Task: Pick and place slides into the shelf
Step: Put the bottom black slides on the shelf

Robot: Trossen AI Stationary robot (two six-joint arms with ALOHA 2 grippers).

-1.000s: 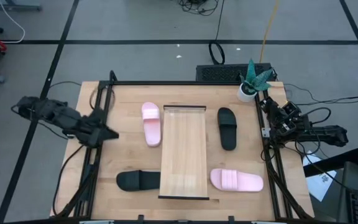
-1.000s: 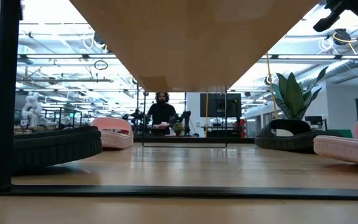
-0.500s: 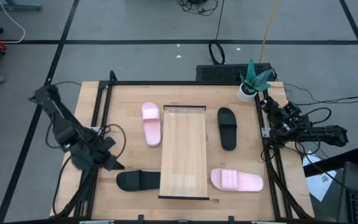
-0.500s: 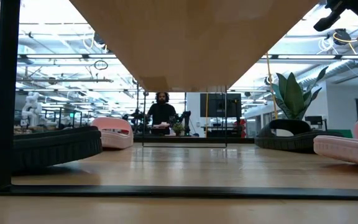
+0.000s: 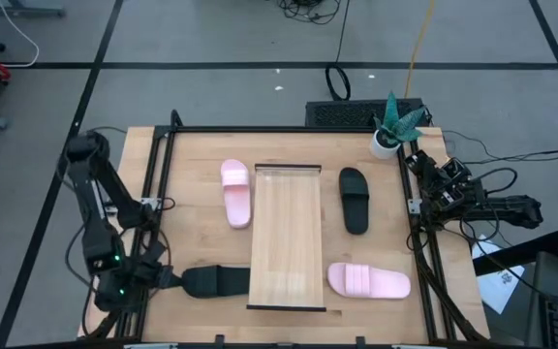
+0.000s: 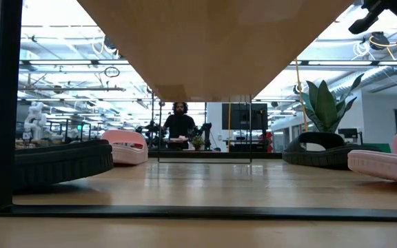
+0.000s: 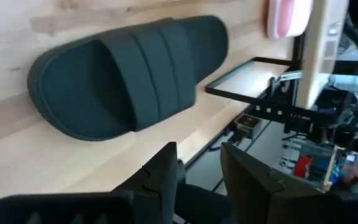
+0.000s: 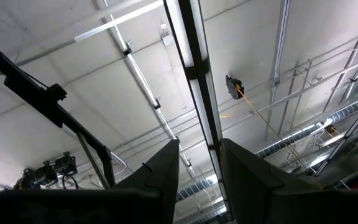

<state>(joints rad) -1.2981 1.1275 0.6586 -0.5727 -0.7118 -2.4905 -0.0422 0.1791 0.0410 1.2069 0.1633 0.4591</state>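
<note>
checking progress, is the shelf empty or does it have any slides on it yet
Empty. The high view shows the shelf with bare slats; all four slides lie on the table beside it, two on each side.

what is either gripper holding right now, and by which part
Nothing is held. The left gripper hangs open just short of the near black slide, not touching it. The right gripper waits at the table's right edge, open, with nothing between its fingers.

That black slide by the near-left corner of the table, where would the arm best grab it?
Probably across the wide strap of the black slide, coming down from above. It lies flat, sole down, lengthwise toward the shelf, so the raised strap is the part that open fingers could straddle. The left gripper sits just off its outer end, open.
</note>
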